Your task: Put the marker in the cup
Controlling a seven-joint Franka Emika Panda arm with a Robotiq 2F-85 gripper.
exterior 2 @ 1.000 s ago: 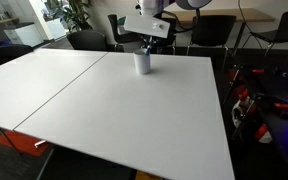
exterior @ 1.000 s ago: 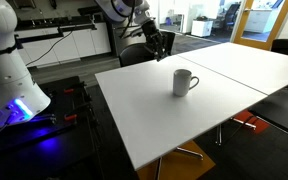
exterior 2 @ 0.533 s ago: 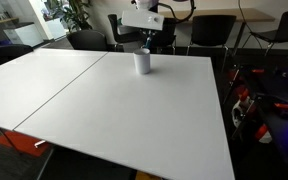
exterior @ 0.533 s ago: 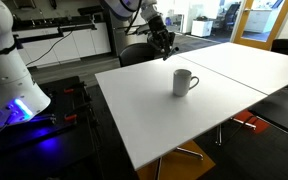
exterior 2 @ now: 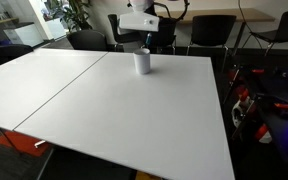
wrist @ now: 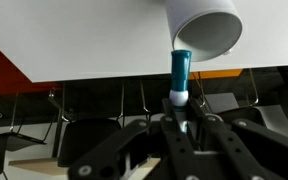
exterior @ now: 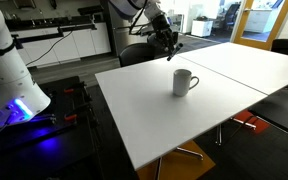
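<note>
The marker [wrist: 180, 72] is pinched by the fingers of the gripper [wrist: 183, 118], held above the cup [wrist: 205, 26], tip near its rim. If released off-centre, the rim could be struck and the marker lost beside the cup.

Office or lab meeting space. Big white tables [exterior 2: 114, 100] pushed together, black office chairs [exterior 2: 212, 32] around them, and a potted plant [exterior 2: 79, 15] at the back. Counter with cabinets [exterior: 74, 45] along the wall, a wood-framed glass door [exterior: 259, 20], a white robot base [exterior: 9, 70] glowing blue, dark floor.
</note>
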